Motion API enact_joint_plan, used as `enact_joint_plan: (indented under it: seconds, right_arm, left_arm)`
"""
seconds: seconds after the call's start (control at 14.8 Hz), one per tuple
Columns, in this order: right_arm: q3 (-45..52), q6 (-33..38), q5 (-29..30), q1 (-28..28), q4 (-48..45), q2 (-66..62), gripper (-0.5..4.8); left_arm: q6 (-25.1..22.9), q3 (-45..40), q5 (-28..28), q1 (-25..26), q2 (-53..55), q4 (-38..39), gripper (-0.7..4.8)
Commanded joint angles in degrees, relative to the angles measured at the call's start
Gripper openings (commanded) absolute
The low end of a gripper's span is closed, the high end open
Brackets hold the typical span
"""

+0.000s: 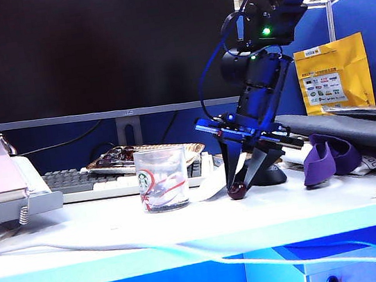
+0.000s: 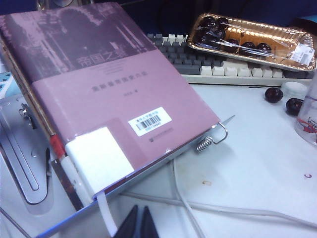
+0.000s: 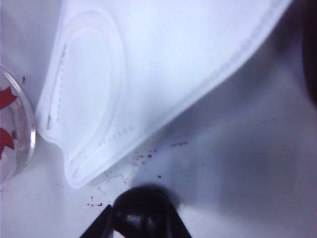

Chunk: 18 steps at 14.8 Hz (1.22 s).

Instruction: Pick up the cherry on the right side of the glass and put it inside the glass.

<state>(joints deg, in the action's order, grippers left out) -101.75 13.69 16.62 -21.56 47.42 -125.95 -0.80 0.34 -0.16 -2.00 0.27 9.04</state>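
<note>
The cherry [image 1: 237,191] is small, glossy and dark, and rests on the white table just right of the glass [image 1: 162,180], a short clear tumbler with a green logo and red markings. My right gripper [image 1: 239,188] points down over the cherry, a fingertip pressed to each side of it. The right wrist view shows the cherry [image 3: 141,213] wedged between the black fingers of that gripper [image 3: 141,225], with the glass's rim [image 3: 15,129] at the frame's edge. My left gripper [image 2: 139,225] hangs shut by a book, far from both; it holds nothing.
A white face mask [image 3: 148,74] lies just behind the cherry. A black mouse [image 1: 271,173] and purple cloth [image 1: 327,156] sit to the right. Behind the glass are a keyboard [image 1: 74,179] and a wrapped tray of cherries [image 2: 252,39]. Two loose cherries [image 2: 273,94] lie near it. A white cable [image 1: 190,253] crosses the front.
</note>
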Motion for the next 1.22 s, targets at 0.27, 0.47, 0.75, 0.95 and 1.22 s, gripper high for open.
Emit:
enact_joint_plan:
  seconds: [0.27, 0.47, 0.75, 0.95, 1.22]
  right_arm:
    - [-0.92, -0.02, 0.09, -0.04, -0.83, 0.20, 0.86]
    - [-0.92, 0.00, 0.24, -0.02, -1.14, 0.33, 0.86]
    - [-5.95, -0.37, 0.02, 0.20, 1.60, 0.52, 0.87]
    - [-15.91, -0.68, 0.33, 0.15, 6.03, 0.52, 0.87]
    - [-25.35, -0.66, 7.63, -1.64, 7.56, 0.52, 0.89]
  left_arm:
    - [-0.24, -0.02, 0.24, 0.04, -0.17, 0.68, -0.05]
    - [-0.24, -0.02, 0.24, 0.04, -0.17, 0.70, -0.05]
    - [-0.24, -0.02, 0.24, 0.04, -0.17, 0.68, -0.05]
    - [-0.24, -0.02, 0.22, 0.04, -0.17, 0.70, -0.05]
    - [-0.24, -0.02, 0.24, 0.04, -0.17, 0.68, -0.05]
